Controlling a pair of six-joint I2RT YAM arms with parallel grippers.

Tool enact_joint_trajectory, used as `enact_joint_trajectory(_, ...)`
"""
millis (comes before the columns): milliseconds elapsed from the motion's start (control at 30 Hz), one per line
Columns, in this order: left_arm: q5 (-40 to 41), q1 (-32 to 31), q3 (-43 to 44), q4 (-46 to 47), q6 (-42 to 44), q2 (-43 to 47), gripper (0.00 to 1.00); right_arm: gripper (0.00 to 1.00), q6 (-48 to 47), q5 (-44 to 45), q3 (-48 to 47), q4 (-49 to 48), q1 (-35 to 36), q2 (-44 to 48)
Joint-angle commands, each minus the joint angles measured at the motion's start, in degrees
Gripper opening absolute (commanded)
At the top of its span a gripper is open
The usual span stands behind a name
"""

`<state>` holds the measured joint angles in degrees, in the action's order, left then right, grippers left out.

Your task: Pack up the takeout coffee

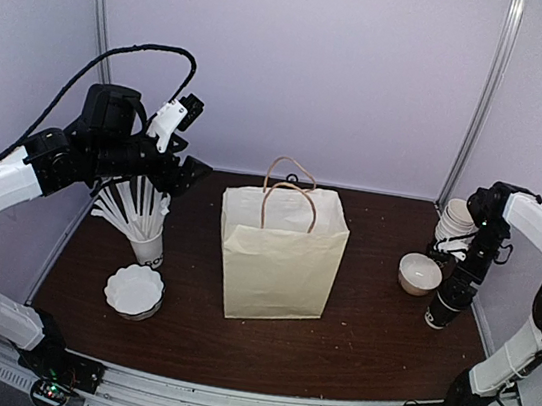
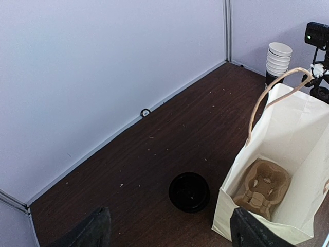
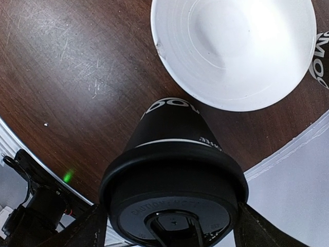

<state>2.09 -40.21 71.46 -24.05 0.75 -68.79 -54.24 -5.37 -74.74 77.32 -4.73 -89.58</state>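
The takeout coffee (image 1: pixel 446 308), a small dark paper cup with a black domed lid (image 3: pixel 172 190), is at the right side of the table. My right gripper (image 1: pixel 459 292) is open and closing on it from above, and its fingers (image 3: pixel 77 229) are at both sides of the lid. I cannot tell whether the cup's base touches the table. The cream paper bag (image 1: pixel 281 255) stands open mid-table, with a cardboard cup carrier (image 2: pixel 262 188) on its floor. My left gripper (image 1: pixel 190 171) is open and empty, high above the back left of the table.
An open lidless cup (image 1: pixel 420 273) with a white inside sits just left of the coffee. A stack of lidless cups (image 1: pixel 455 224) stands behind it. A loose black lid (image 2: pixel 189 192) lies behind the bag. A white cup of straws (image 1: pixel 147 246) and a white fluted stack (image 1: pixel 133 291) are at the left.
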Motion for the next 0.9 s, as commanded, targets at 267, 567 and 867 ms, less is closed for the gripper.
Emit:
enact_joint_trajectory(267, -0.98, 0.39, -0.28, 1.9, -0.23, 0.53, 0.84, 0.74, -0.14, 1.59, 1.44, -1.49, 0.17, -0.9)
enact_joint_trajectory(567, -9.13, 0.39, 0.99, 0.63, 2.93, 0.49, 0.84, 0.7, 1.41, -0.52, -1.49, 2.74, 0.34, 5.81)
enact_joint_trajectory(867, -28.93, 0.3, 19.42, -11.73, 4.2, -9.64, 0.8, 0.68, 3.99, -7.95, -5.06, 5.52, 0.59, 18.48)
